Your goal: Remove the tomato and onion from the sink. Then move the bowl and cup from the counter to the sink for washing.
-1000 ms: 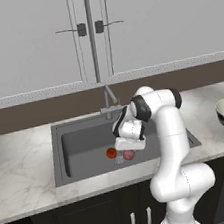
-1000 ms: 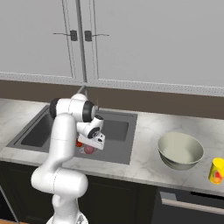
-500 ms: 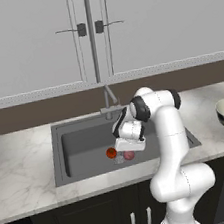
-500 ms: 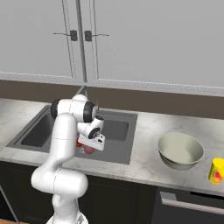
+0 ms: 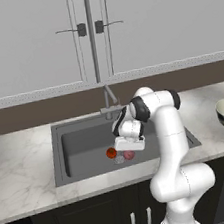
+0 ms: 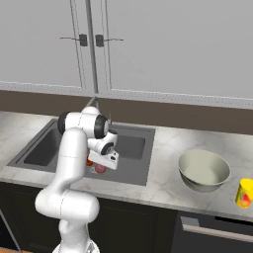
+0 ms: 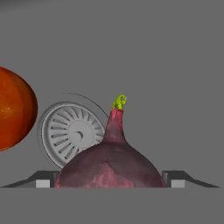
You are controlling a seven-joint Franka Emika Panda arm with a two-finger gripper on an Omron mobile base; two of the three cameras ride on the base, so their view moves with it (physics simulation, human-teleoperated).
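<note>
Onion (image 7: pixel 111 168) sits low in the sink (image 5: pixel 84 148), right at the gripper (image 7: pixel 111 181) — in the hand view its dark red body fills the gap between the two fingertips (image 7: pixel 43 180), which stand wide on either side of it, and its neck with a small green sprout points toward the top of the picture. Whether the tips touch its skin I cannot tell. Just behind it lies the round drain (image 7: pixel 72 133), partly hidden by the onion, and the tomato (image 7: pixel 13 114) lies on the basin floor beside the drain, apart from the onion. From the left base view the arm bends down over the front part of the sink, the hand low over the onion (image 5: pixel 129 155), with the tomato (image 5: pixel 111 153) just to its left (both small beside the white hand) and the faucet (image 5: pixel 110 101) at the back rim. On the surface (image 6: pixel 168 173) to the right of the sink stands the bowl (image 6: pixel 203 170) — upright, cream inside — and further right, near the edge, the cup (image 6: pixel 244 193), well apart from the sink.
</note>
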